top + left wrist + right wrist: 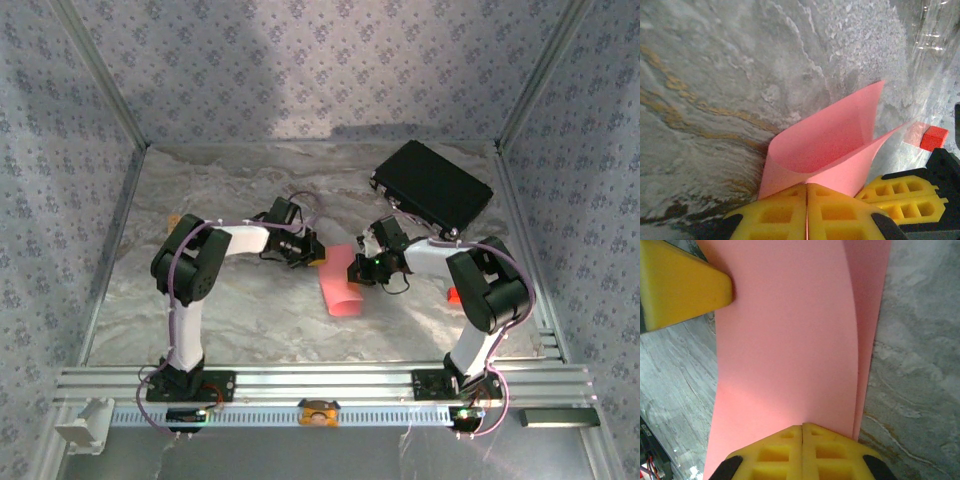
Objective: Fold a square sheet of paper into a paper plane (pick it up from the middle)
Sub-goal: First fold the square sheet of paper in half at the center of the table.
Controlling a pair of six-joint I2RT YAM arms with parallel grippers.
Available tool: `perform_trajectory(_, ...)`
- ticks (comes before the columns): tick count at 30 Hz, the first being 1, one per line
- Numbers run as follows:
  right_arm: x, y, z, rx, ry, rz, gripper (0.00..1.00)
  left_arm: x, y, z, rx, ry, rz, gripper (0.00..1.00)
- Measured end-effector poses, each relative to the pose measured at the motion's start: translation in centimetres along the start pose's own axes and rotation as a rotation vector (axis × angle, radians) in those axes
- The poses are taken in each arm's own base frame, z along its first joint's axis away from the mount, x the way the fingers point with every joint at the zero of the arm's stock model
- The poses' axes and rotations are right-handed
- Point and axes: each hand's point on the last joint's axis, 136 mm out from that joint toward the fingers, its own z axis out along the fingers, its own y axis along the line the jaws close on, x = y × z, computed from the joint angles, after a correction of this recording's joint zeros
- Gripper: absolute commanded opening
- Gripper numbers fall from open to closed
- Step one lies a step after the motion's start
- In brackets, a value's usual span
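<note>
Two shut grippers I see: left gripper (806, 200) and right gripper (803, 440) both press on the curled square sheet of paper (830, 140).

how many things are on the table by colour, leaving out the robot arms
pink: 1, the sheet of paper
black: 1, the case
red: 1, the small block
orange: 1, the small tag
total: 4
</note>
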Motion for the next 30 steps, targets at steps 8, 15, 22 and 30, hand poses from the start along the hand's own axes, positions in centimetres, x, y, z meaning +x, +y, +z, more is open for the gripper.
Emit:
perform_trajectory(8,0.0,0.0,0.0,0.0,0.0,0.0,0.0,-1.8,0.7,-0.7,-0.025,-0.058,-0.042,0.07)
perform_trajectory(15,0.0,0.0,0.0,0.0,0.0,0.0,0.0,-4.1,0.9,-1.2,-0.053,-0.128,-0.067,0.06)
perform_trajectory(22,0.1,0.0,-0.1,0.001,-0.001,0.0,0.0,-4.9,1.2,-1.4,-0.079,-0.151,-0.1,0.06)
perform_trajectory(30,0.1,-0.1,-0.1,0.001,-0.002,0.001,0.0,-4.6,0.2,-1.6,-0.092,-0.165,-0.072,0.07)
